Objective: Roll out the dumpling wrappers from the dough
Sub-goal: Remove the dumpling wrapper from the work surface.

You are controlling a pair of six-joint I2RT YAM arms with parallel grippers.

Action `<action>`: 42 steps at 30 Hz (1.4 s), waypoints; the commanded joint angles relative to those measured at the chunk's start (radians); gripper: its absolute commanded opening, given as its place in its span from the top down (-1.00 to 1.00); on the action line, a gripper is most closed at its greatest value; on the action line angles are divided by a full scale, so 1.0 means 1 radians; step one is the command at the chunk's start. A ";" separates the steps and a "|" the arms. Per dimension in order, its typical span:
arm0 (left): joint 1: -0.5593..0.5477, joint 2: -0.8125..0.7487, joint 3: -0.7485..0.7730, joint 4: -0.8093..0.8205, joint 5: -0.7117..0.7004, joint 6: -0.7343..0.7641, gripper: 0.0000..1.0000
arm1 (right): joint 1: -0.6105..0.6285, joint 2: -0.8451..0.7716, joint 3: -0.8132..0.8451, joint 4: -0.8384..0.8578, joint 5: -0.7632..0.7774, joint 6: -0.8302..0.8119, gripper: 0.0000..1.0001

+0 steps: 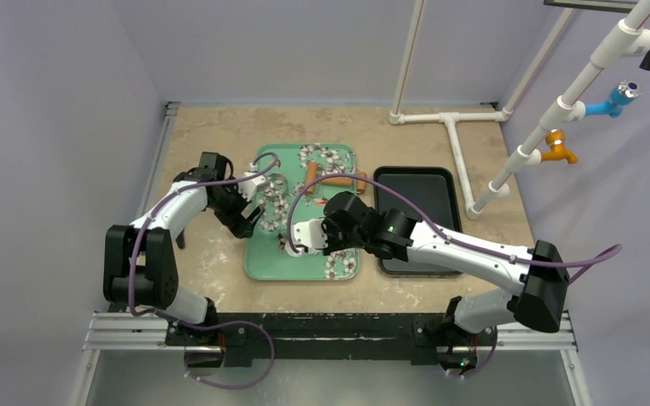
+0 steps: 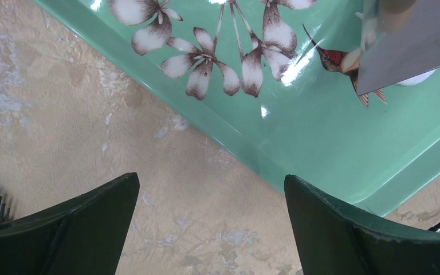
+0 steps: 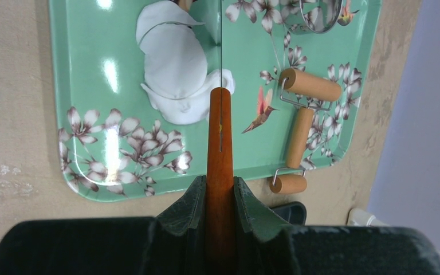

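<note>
A: Dough point(image 3: 175, 74), where is it now?
B: Right gripper point(image 3: 220, 197) pinches the scraper point(image 3: 220, 137) handle; just ahead its blade stands over the dough, on the green tray point(image 3: 86, 69). Left gripper point(image 2: 212, 220) is spread wide at the tray edge.
A: Advice?
B: Press straight down, cut one small piece; roller point(image 3: 301, 132) lies farther.

There are two robot arms, one left arm point(image 1: 169, 207) and one right arm point(image 1: 465, 249). Each arm has one gripper, so there are two: the left gripper point(image 2: 211, 192) and the right gripper point(image 3: 220, 184). There are two trays, one green tray point(image 3: 91, 69) with flowers and one black tray point(image 1: 415, 199). There is one scraper point(image 3: 220, 143) with a wooden handle. There is one roller point(image 3: 301, 134), and it has two wooden rolls, one big and one small. There is one metal ring point(image 3: 321, 14). There is one white patch of dough point(image 3: 175, 69); how many pieces are in it is hard to tell.
</note>
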 commanded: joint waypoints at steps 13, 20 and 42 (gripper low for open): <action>0.008 -0.008 0.023 0.014 0.029 -0.006 -1.00 | 0.000 -0.056 0.045 -0.094 0.064 0.023 1.00; 0.008 -0.014 0.024 0.009 0.033 -0.006 -1.00 | 0.000 -0.059 0.012 -0.099 0.117 0.016 1.00; 0.007 -0.014 0.022 0.010 0.035 -0.003 -1.00 | 0.000 -0.099 -0.023 -0.253 0.268 0.071 1.00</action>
